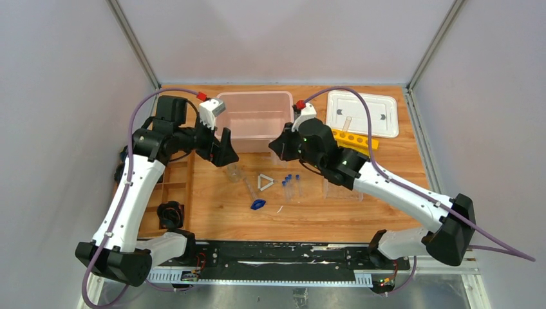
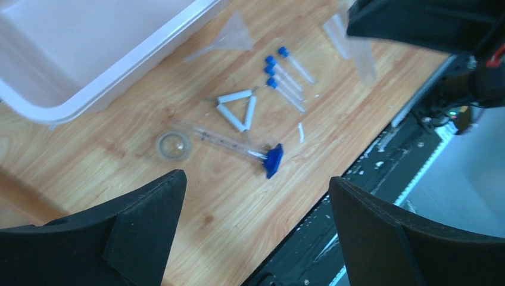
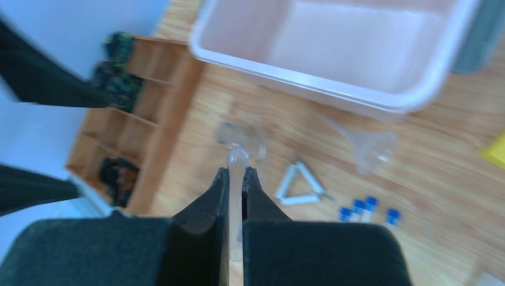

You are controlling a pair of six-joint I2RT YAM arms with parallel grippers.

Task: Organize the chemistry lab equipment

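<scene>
Blur softens my right wrist view, yet the right claw (image 3: 237,179) pinches a clear tube (image 3: 237,159), lower end hidden. Left claw (image 2: 256,182) gapes empty above triangle (image 2: 236,109) and capped tubes (image 2: 283,74) on the tabletop (image 2: 226,208).

Your left gripper (image 2: 256,180) hovered, jaws spread wide, over the white triangle (image 2: 236,110), the blue-footed measuring cylinder and the blue-capped tubes (image 2: 284,74).
</scene>
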